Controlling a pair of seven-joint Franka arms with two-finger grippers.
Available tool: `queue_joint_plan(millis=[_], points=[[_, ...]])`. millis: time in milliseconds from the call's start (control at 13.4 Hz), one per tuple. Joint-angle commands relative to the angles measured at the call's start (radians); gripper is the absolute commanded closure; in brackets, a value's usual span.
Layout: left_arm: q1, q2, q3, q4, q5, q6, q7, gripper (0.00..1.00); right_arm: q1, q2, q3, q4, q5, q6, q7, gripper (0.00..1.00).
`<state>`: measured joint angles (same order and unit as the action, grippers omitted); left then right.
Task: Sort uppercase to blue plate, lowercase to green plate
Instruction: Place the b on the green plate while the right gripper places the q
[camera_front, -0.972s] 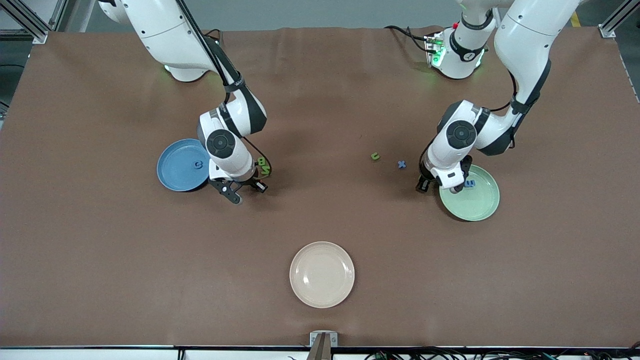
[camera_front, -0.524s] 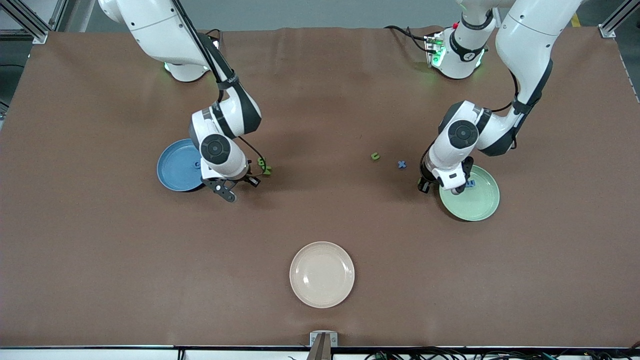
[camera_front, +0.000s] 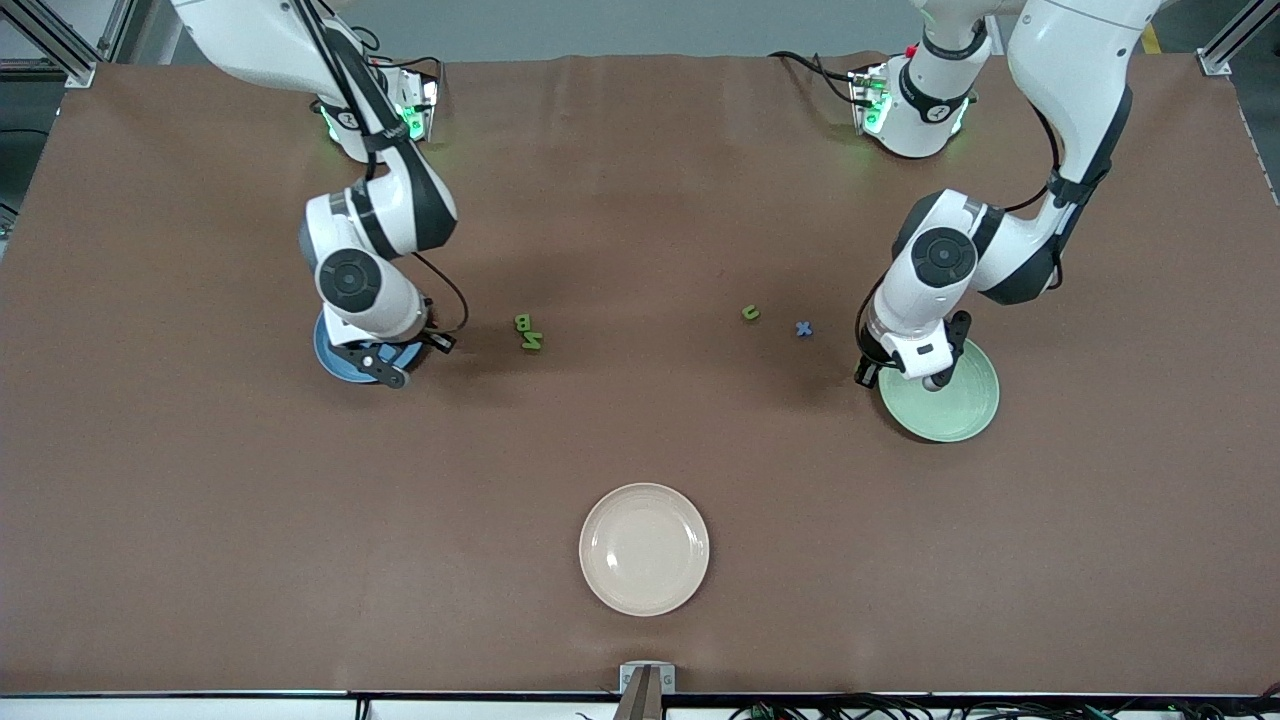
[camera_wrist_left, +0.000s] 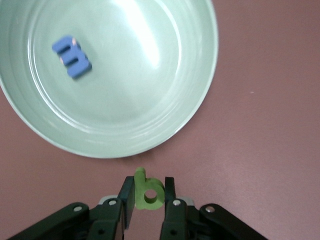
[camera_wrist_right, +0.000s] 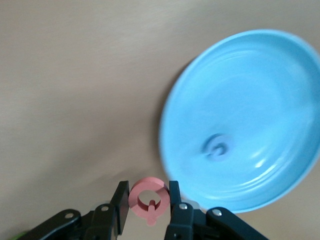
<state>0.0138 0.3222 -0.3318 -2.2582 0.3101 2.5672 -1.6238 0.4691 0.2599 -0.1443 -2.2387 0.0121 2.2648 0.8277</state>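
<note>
Since a second ago the right gripper (camera_wrist_right: 147, 210), pinching one pink Q (camera_wrist_right: 148, 198), has swung beside the blue plate (camera_front: 330, 360), which holds one G (camera_wrist_right: 217, 147). Two green capitals (camera_front: 528, 333) lie free, then u (camera_front: 750, 313) and x (camera_front: 803, 328). Left gripper (camera_wrist_left: 149, 200) clamps one b (camera_wrist_left: 147, 191) beside the green plate (camera_wrist_left: 200, 100) holding one m (camera_wrist_left: 72, 56).

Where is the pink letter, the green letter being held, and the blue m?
pink letter (camera_wrist_right: 148, 196), right wrist view, on its ring.
green letter (camera_wrist_left: 148, 193), left wrist view, on its round part.
blue m (camera_wrist_left: 72, 56), left wrist view, its middle.

White arms (camera_front: 380, 215), black claws
</note>
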Motion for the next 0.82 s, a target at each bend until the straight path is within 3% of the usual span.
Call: queue_joint_plan(millis=[0, 374, 748], points=[[0.093, -0.022, -0.019, -0.008, 0.017, -0.019, 0.187, 0.86, -0.093, -0.141, 0.011, -0.154, -0.073, 0.019, -0.076, 1.00], [0.210, -0.003, -0.029, -0.018, 0.017, -0.019, 0.528, 0.86, -0.236, -0.203, 0.011, -0.300, -0.116, 0.143, -0.216, 1.00], [0.212, 0.023, -0.041, -0.055, 0.017, -0.013, 0.582, 0.85, -0.256, -0.194, 0.011, -0.335, -0.116, 0.239, -0.219, 0.99]])
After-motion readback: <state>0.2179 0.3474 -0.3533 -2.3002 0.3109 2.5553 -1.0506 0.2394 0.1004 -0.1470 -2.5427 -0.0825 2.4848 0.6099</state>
